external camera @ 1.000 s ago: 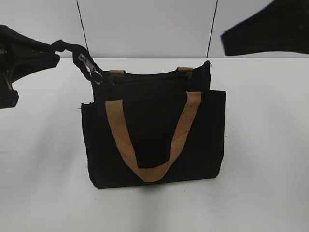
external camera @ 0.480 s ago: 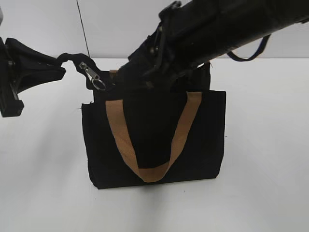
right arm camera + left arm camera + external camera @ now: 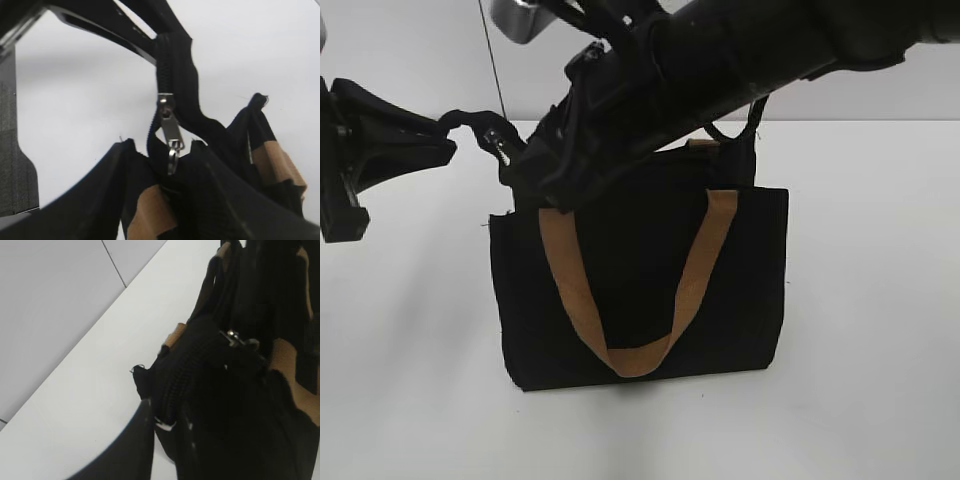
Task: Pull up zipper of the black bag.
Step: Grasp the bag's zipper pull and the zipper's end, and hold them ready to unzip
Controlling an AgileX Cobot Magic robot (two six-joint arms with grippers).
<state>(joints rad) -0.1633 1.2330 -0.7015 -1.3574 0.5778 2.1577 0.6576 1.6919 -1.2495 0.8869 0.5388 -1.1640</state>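
Observation:
The black bag (image 3: 640,290) stands upright on the white table with tan strap handles (image 3: 630,355). My left gripper (image 3: 448,128) is shut on the loose end of the black zip line and holds it up and to the left of the bag; its fingers (image 3: 145,440) pinch the tape in the left wrist view. The zipper (image 3: 504,146), a silver slider with a ring pull, hangs on that raised tape. It also shows in the right wrist view (image 3: 170,129). My right gripper (image 3: 525,175) reaches across the bag top and is open, with the ring just ahead of its fingertips (image 3: 95,200).
The white table (image 3: 410,380) extends around the bag on all sides. A light wall with dark seams (image 3: 495,70) stands behind. The right arm (image 3: 750,50) covers the bag's top edge and back handle.
The right arm has swung in from the upper right, across the bag's top, to the zipper at the upper left. The left gripper has moved down a little and the bag has held still.

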